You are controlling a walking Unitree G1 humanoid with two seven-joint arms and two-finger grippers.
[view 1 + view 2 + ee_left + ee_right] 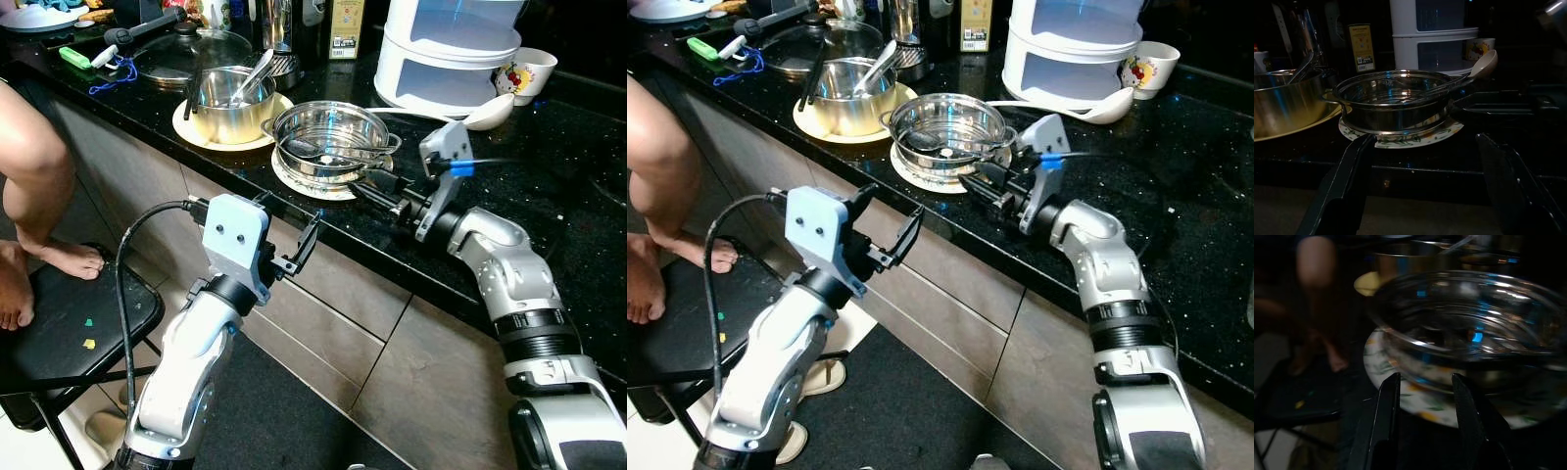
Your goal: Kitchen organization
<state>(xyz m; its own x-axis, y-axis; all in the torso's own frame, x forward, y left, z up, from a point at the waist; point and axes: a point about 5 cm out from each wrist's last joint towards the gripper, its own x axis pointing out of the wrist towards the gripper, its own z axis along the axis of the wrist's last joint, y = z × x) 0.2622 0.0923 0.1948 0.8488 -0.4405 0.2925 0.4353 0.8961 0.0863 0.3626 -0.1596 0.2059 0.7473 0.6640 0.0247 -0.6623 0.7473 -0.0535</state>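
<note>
Black speckled countertop (pixel 549 196) along the upper part of the head views, grey cabinet fronts (pixel 392 362) below. White stacked steamer (pixel 446 49) at the back, cup with cartoon print (pixel 525 70) just beside it, pale ladle (pixel 490 113) lying in front. Black folding stool (pixel 59 343) on the robot's left with a person's bare feet (pixel 69 257) on it. Brass-coloured pot (pixel 227 103) on a yellow plate (pixel 196 132), utensils inside; glass lid (pixel 181 54) behind it. Stainless steel pan (pixel 328 137) near the counter edge, sitting on a floral-pattern plate (pixel 313 186), utensil lying inside. Left gripper (pixel 294 245) off the counter, in front of the cabinet face, aimed at the pan, fingers (pixel 1347 181) spread wide, nothing between them. Right gripper (pixel 985 191) low over the counter at the pan's right side, tips just beside pan base and plate rim; fingers (pixel 1383 416) apart with a narrow gap, pinching nothing.
</note>
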